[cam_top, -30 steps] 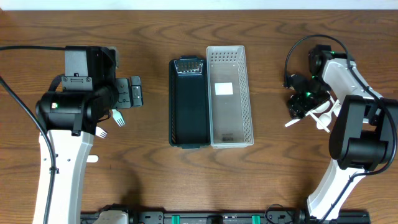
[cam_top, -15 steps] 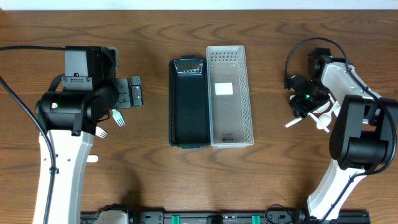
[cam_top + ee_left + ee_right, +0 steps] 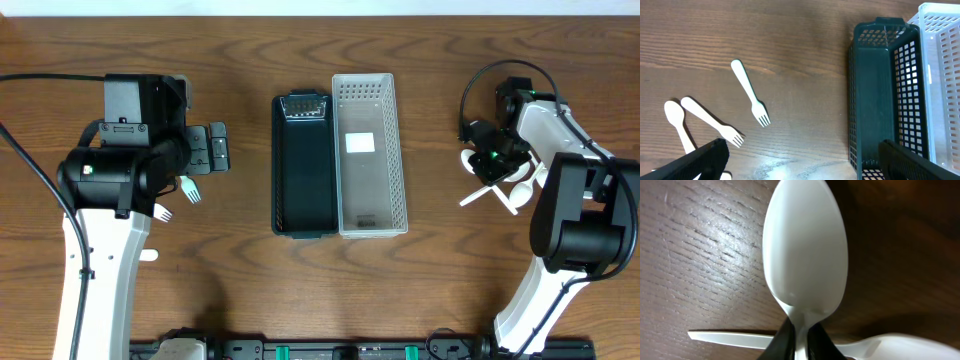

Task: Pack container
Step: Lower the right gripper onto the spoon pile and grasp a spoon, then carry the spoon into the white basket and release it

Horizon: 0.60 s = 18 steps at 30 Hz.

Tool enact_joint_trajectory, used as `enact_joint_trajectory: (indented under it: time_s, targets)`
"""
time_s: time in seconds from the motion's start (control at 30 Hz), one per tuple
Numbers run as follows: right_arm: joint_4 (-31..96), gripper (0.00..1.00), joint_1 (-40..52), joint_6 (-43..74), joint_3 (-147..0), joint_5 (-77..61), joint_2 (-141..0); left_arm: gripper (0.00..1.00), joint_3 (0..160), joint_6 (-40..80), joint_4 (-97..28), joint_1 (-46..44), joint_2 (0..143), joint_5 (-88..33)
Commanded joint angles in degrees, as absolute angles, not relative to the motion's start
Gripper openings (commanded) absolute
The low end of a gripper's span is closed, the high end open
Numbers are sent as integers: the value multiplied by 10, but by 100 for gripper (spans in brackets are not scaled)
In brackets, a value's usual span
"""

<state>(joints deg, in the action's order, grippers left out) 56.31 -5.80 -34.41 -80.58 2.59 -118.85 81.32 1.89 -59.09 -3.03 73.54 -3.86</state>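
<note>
Two dark fingertips of the right claw pinch a white spoon at its neck. Its long axis runs straight out from the claw, bowl leading, over the counter right of the white basket. Overhead, its bowl now pokes toward that basket, unseen half a second ago. Only the left wrist view shows the left claw spread wide.

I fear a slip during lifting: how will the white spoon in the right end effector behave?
The spoon looks thin plastic, so probably very light and slightly bendy. Its glossy neck, pinched by the right end effector, may pivot or slip.
</note>
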Motion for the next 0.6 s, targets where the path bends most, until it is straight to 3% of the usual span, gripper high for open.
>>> enact_joint_trajectory:
  time_s: [0.0,0.23,0.57]
  targets:
    - [545,4,-58,-302,-796,17,-1193,98,815,22,-593,-28,737,-32]
    - [581,1,-40,-207,-854,17,-1193,98,815,22,-593,-28,737,-32]
    - [704,1,46,-14,-1119,-36,-1192,98,815,22,-593,-28,737,-32]
